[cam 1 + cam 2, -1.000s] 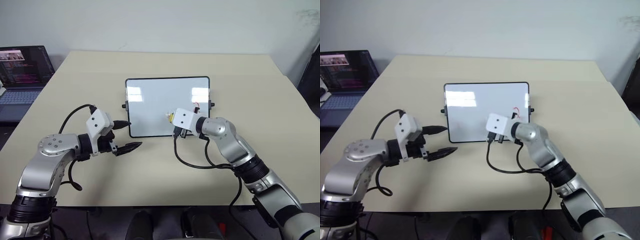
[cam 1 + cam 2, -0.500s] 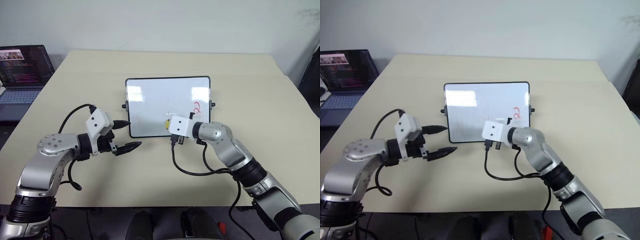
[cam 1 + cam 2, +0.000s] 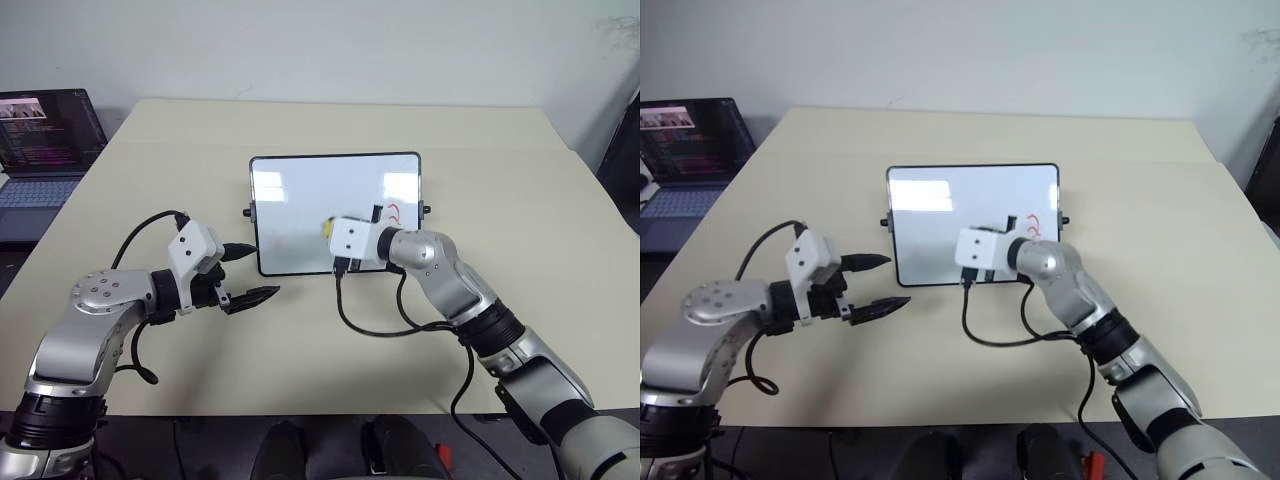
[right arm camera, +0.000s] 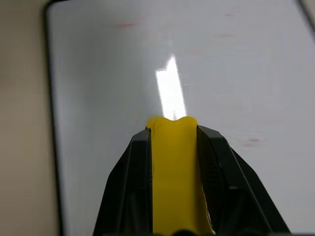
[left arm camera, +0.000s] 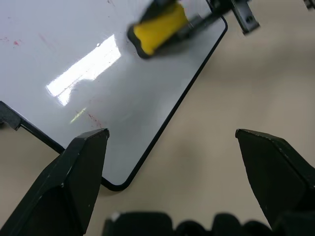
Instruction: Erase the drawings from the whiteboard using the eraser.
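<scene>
Yellow eraser (image 3: 327,226), clamped in the right gripper (image 4: 173,129), has slid leftward across the whiteboard (image 3: 300,200), uncovering one remaining red drawing (image 3: 395,212); left gripper (image 3: 254,271) waits wide open.

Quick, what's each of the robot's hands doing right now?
Left gripper: open, holding nothing.
Right gripper: shut on the eraser.

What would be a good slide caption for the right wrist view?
The right gripper, its jaws shut on the yellow eraser, over the glossy whiteboard.
</scene>
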Motion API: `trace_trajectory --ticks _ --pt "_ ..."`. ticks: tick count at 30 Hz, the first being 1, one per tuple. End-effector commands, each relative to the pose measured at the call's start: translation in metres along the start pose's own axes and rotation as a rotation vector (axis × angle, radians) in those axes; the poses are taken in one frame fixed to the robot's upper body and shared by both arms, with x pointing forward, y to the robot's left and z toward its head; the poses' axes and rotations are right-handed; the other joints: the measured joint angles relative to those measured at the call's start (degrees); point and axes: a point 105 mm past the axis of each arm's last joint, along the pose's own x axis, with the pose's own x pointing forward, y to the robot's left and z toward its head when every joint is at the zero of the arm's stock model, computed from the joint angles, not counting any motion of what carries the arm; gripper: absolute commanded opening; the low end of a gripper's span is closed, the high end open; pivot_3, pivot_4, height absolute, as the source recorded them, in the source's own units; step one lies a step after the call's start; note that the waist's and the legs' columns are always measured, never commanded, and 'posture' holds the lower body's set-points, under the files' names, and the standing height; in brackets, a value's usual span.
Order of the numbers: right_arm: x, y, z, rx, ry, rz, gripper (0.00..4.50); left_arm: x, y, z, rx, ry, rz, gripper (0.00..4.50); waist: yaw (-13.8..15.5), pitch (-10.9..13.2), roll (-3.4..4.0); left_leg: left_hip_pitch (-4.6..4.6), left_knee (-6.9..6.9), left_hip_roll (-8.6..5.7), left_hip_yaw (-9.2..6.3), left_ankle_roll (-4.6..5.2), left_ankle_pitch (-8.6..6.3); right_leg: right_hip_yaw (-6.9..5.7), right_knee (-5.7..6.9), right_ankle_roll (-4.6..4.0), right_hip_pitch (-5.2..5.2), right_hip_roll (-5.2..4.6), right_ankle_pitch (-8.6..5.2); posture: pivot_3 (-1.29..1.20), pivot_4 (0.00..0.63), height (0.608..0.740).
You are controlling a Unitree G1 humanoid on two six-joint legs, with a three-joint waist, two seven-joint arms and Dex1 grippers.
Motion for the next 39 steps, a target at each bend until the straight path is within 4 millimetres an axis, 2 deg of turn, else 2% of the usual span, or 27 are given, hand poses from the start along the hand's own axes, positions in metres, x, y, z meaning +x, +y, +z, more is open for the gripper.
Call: trace_trajectory --ticks 1,4,9,12,17,19,24,28,32,34,37,39 --pt "-0.001 -0.023 0.001 -0.016 0.002 -0.114 0.97 -0.007 0.001 0.015 0.061 -0.032 0.016 4.50 0.0 0.0 0.00 0.03 0.01 -0.01 0.00 0.00 0.00 -0.01 0.04 0.00 0.01 0.00 0.00 0.00 0.150 0.740" --pt "-0.002 -0.047 0.007 -0.014 -0.016 -0.235 0.97 -0.007 0.000 0.015 0.061 -0.033 0.013 4.50 0.0 0.0 0.00 0.08 0.02 -0.04 0.02 0.00 0.02 -0.03 0.10 0.00 0.02 0.02 0.01 0.00 0.150 0.740" --pt "0.000 -0.046 0.006 -0.015 -0.013 -0.227 0.97 -0.005 -0.002 0.014 0.059 -0.035 0.010 4.50 0.0 0.0 0.00 0.05 0.01 -0.04 0.01 -0.01 0.03 -0.03 0.08 -0.01 0.02 0.03 0.01 0.00 0.150 0.740" --pt "0.000 -0.039 -0.001 -0.003 0.016 -0.176 0.97 -0.004 -0.003 0.014 0.060 -0.037 0.006 4.50 0.0 0.0 0.00 0.03 -0.01 -0.02 0.02 -0.01 0.02 -0.01 0.04 -0.01 0.01 0.03 0.01 0.00 0.150 0.740" --pt "-0.006 -0.004 -0.018 0.029 0.071 0.017 0.97 -0.004 -0.004 0.014 0.058 -0.037 0.004 4.50 0.0 0.0 -0.02 0.05 -0.01 -0.01 0.00 0.00 0.02 -0.04 0.04 -0.01 0.04 0.02 0.01 0.00 0.150 0.740" --pt "-0.008 -0.002 -0.018 0.027 0.075 0.025 0.97 -0.004 -0.004 0.014 0.058 -0.037 0.003 4.50 0.0 0.0 -0.02 0.09 0.01 -0.02 0.00 0.00 0.02 -0.03 0.06 -0.01 0.07 0.02 0.01 0.00 0.150 0.740" --pt "-0.008 -0.039 -0.007 -0.018 0.042 -0.168 0.97 -0.003 -0.004 0.014 0.058 -0.039 -0.005 4.50 0.0 0.0 -0.01 0.16 0.02 -0.04 0.01 0.00 0.03 -0.04 0.10 -0.01 0.11 0.03 0.01 0.00 0.150 0.740" --pt "-0.008 -0.044 -0.004 -0.022 0.027 -0.199 0.97 -0.002 -0.005 0.015 0.059 -0.042 -0.010 4.50 0.0 0.0 -0.01 0.16 0.03 -0.05 0.02 -0.01 0.03 -0.03 0.10 -0.01 0.11 0.04 0.01 0.00 0.150 0.740" --pt "-0.008 -0.004 -0.017 0.019 0.067 0.017 0.97 -0.001 -0.005 0.015 0.056 -0.046 -0.011 4.50 0.1 0.0 -0.03 0.12 0.00 -0.04 0.01 -0.01 0.02 -0.03 0.06 -0.01 0.10 0.02 0.01 0.00 0.150 0.740" --pt "-0.009 0.006 -0.016 0.027 0.059 0.069 0.97 -0.001 -0.005 0.015 0.057 -0.046 -0.012 4.50 0.1 0.0 -0.03 0.11 0.00 -0.02 0.00 0.00 0.02 -0.04 0.04 -0.01 0.11 0.01 0.01 0.00 0.150 0.740" --pt "-0.009 0.001 -0.013 0.017 0.049 0.034 0.97 -0.001 -0.005 0.015 0.057 -0.047 -0.011 4.50 0.0 0.0 -0.03 0.13 0.01 -0.03 0.00 0.00 0.02 -0.03 0.07 -0.01 0.11 0.01 0.01 0.00 0.150 0.740" --pt "-0.007 -0.023 -0.010 0.007 0.045 -0.097 0.97 -0.001 -0.005 0.016 0.058 -0.050 -0.013 4.50 0.0 0.0 -0.02 0.16 0.02 -0.04 0.00 0.00 0.02 -0.04 0.09 -0.01 0.11 0.02 0.01 0.00 0.150 0.740"
